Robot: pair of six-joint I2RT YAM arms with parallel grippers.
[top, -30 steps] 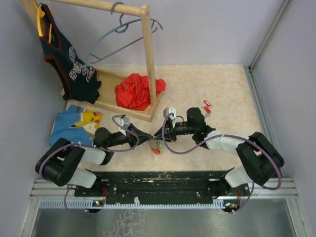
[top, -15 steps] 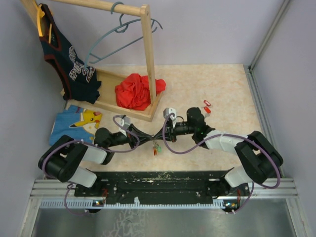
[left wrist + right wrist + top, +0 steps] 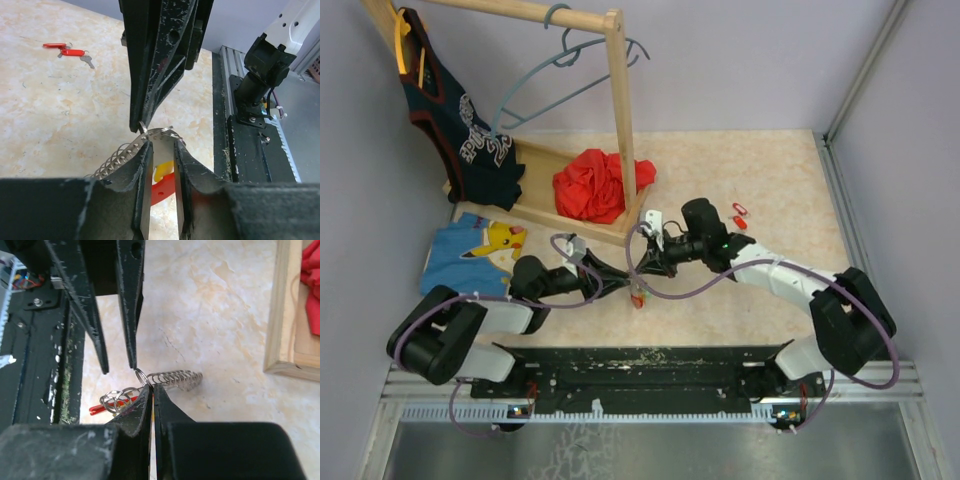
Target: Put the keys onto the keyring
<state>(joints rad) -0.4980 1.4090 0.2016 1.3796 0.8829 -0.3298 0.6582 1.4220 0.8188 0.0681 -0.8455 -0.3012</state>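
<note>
1. The beige surface (image 3: 770,180) lies under both arms.
2. The left gripper (image 3: 162,145) has its jaws apart, tips beside the keyring (image 3: 172,378).
3. The right gripper (image 3: 152,388) has its jaws together, pinching the keyring's coiled wire well above the surface.
4. The yellow and red keys (image 3: 159,172) show between the left jaws.
5. Two red-tagged keys (image 3: 738,216) lie close together.

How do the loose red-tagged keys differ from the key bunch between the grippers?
The red-tagged keys lie flat on the table, untouched; the key bunch sits on wire rings between the left gripper and right gripper. The red-tagged keys show only red; the key bunch shows red and yellow. Both have plastic tags.
</note>
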